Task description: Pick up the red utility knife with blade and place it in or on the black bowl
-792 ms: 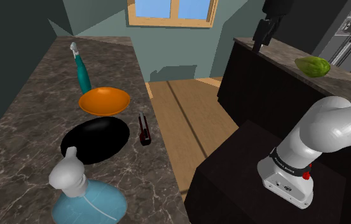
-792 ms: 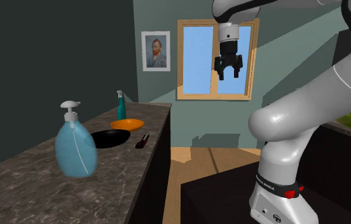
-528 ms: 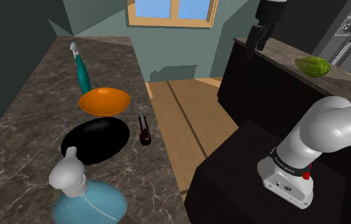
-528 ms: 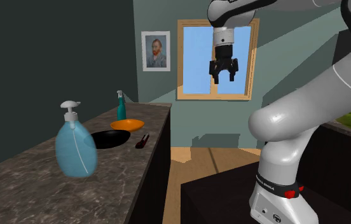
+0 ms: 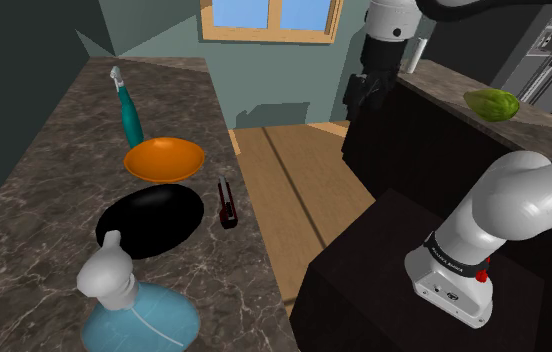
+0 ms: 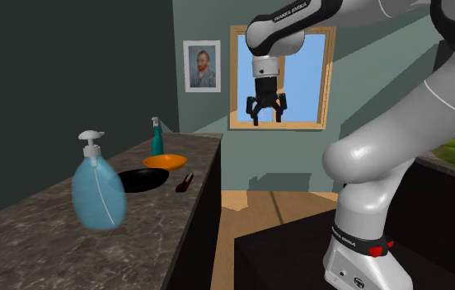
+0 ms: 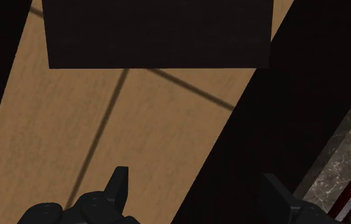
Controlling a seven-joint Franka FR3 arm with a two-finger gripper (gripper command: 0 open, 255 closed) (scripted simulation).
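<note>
Hanging above the wooden floor (image 5: 286,172), the pincer (image 6: 266,118) is seen spread open and empty, well apart from the surface (image 5: 34,180). The red utility knife (image 5: 227,203) is laid there, just beside the black bowl (image 5: 151,220).

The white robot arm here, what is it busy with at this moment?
The arm's black two-finger gripper hangs open and empty above the wooden floor, off to the side of the dark marbled counter. The red utility knife lies untouched near the counter's edge, beside the shallow black bowl but not touching it. Nothing has been picked up yet.
</note>
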